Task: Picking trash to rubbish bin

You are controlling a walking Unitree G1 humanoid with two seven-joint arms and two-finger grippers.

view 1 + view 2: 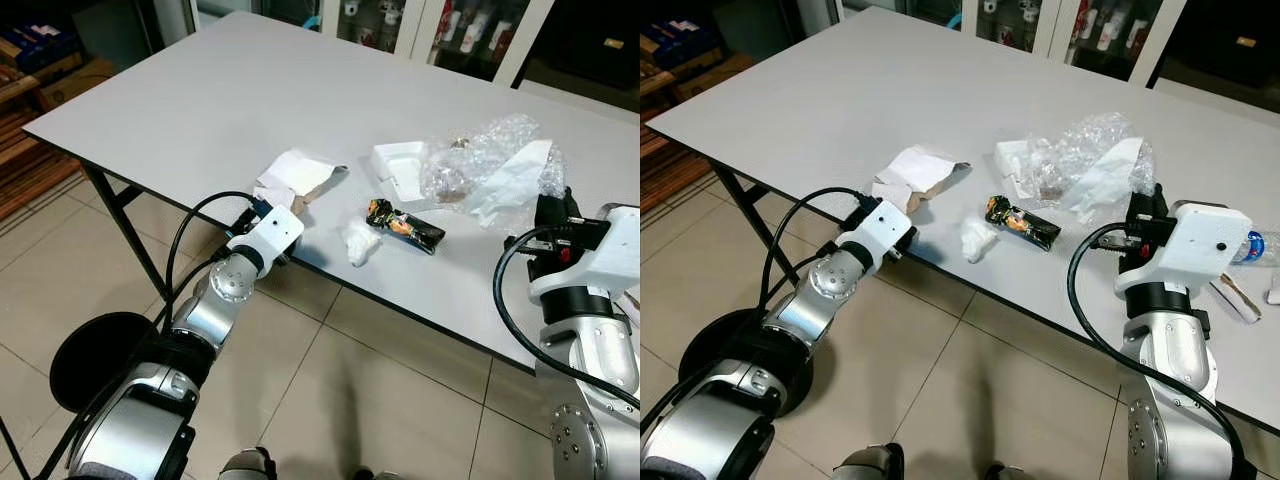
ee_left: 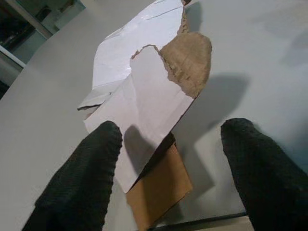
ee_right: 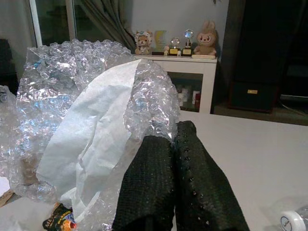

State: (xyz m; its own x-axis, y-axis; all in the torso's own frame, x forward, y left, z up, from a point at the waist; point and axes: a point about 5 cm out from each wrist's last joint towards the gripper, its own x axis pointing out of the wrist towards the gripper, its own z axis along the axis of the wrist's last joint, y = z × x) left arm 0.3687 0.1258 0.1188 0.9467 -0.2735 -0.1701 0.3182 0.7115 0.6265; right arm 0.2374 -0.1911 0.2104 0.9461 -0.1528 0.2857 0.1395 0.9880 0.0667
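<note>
**A:** Where is the trash sitting?

**B:** All on the grey table [image 1: 220, 100], near its front edge. A torn piece of white-faced cardboard [image 1: 298, 178] lies closest to that edge. Further along are a crumpled white tissue [image 1: 358, 242], a dark snack wrapper [image 1: 405, 226], a white foam tray [image 1: 398, 168], and a heap of bubble wrap [image 1: 480, 155] with a white paper sheet [image 1: 512, 178] draped over it.

**B:** A black round bin [image 1: 95, 358] stands on the tiled floor below the table's front edge.

**A:** And the left gripper [image 2: 171, 163]?

**B:** Released. Its two fingers [image 2: 86, 178] are spread wide at the front edge, one on each side of the cardboard's near end, not pinching it.

**A:** The right gripper [image 3: 174, 144]?

**B:** Clenched, fingers pressed flat together. The tips sit right against the bubble wrap, though I cannot tell whether any of it is caught between them.

**A:** Anything else?

**B:** A clear plastic bottle [image 1: 1255, 247] lies on the table beside the right wrist.
</note>
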